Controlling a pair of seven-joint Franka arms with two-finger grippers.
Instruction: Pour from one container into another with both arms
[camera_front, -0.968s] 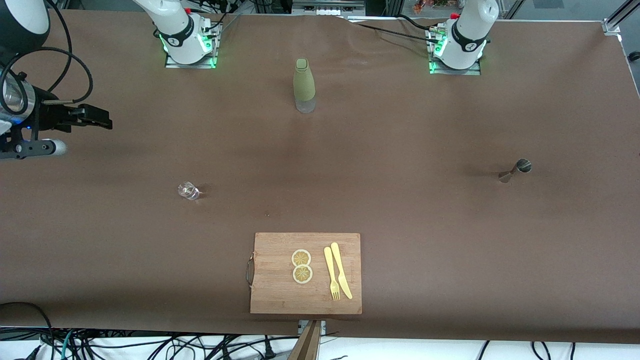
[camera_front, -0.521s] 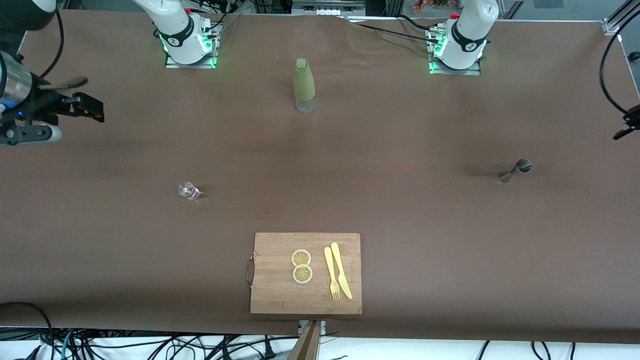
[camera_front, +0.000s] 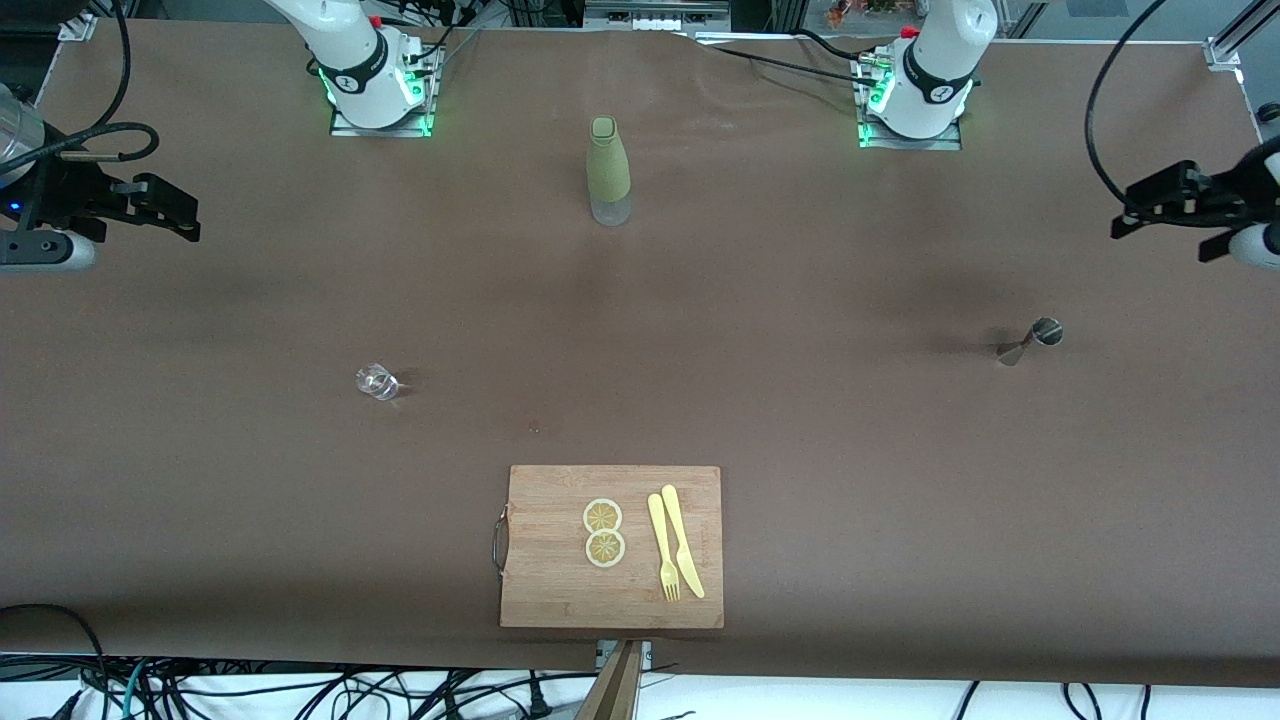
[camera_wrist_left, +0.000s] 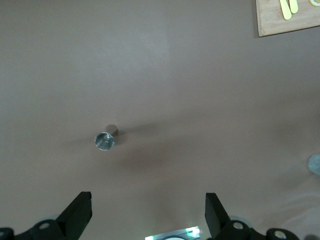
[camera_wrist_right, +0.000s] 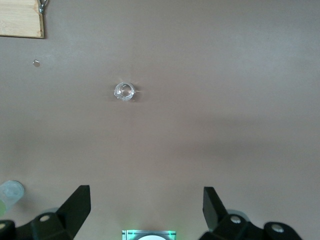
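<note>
The glass cup (camera_front: 377, 381) stands upright on the brown table (camera_front: 800, 450), toward the right arm's end, with nothing touching it. In the right wrist view it (camera_wrist_right: 124, 91) shows from above, clear and round. The steel jigger (camera_front: 1030, 340) stands toward the left arm's end of the table, well apart from the cup; the left wrist view shows its open top cone (camera_wrist_left: 105, 140).

The right gripper (camera_front: 165, 212) hangs in the air over the table's edge at the right arm's end, fingers (camera_wrist_right: 75, 207) spread wide with nothing between them. The left gripper (camera_front: 1150, 205) hangs over the table's edge at the left arm's end, above the jigger's part of the table, its fingers (camera_wrist_left: 77, 215) also spread and holding nothing.

An olive-green bottle (camera_front: 608, 170) stands between the 2 bases, farther from the front camera than the cup and jigger. A wooden board (camera_front: 545, 590) lies nearest the camera, carrying 2 lemon slices (camera_front: 604, 532), a yellow fork (camera_front: 662, 548) and a yellow knife (camera_front: 682, 540) side by side.
</note>
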